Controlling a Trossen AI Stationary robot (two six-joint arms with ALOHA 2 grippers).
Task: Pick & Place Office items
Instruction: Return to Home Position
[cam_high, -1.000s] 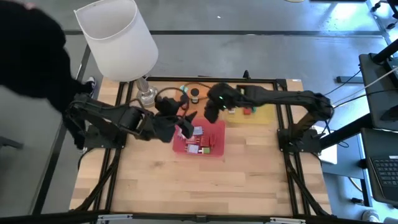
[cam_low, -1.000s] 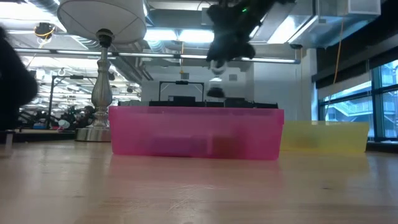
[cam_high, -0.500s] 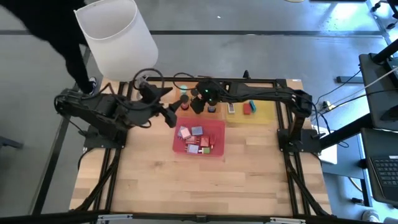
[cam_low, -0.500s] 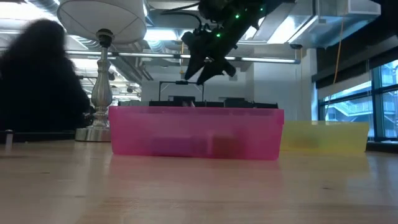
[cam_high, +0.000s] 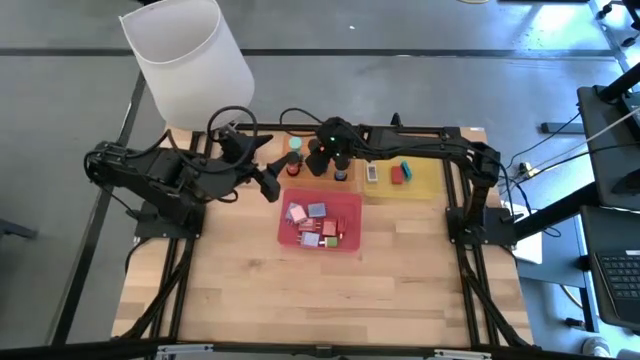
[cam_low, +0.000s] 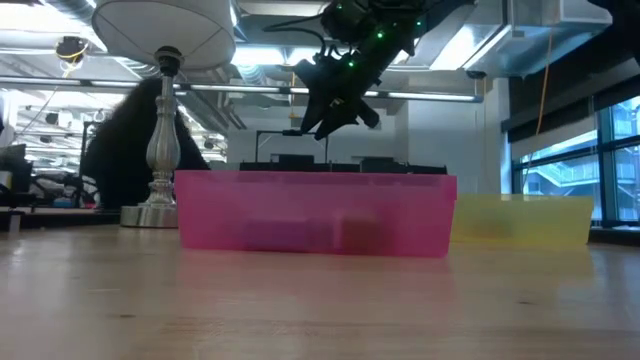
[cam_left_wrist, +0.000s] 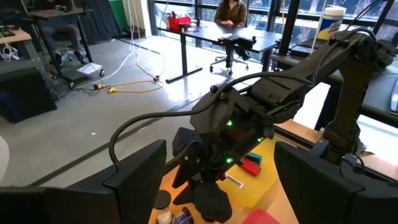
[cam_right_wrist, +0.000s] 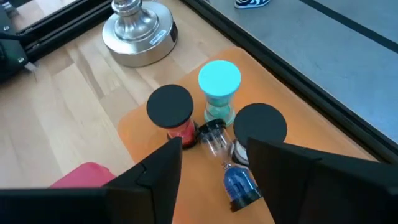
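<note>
Right gripper (cam_right_wrist: 213, 151) hung over the orange tray (cam_right_wrist: 305, 132), fingers spread, gripping nothing; left gripper (cam_left_wrist: 221, 152) was also spread and empty, between the lamp (cam_high: 185, 60) and the red tray (cam_high: 350, 205).

Three hourglasses stood upright in the orange tray: a black-capped one with red (cam_right_wrist: 171, 107), a teal-capped one (cam_right_wrist: 219, 79), and a second black-capped one (cam_right_wrist: 260, 123). The blue hourglass (cam_right_wrist: 239, 182) lay on its side, long axis flat, clear bulb toward the trio. The red tray held pink, lavender, red and green blocks (cam_high: 318, 225). The yellow tray (cam_high: 430, 178) held white (cam_high: 372, 175), red (cam_high: 396, 176) and teal (cam_high: 407, 168) rectangles. The label on a white canister (cam_left_wrist: 333, 18) was too small to read.
</note>
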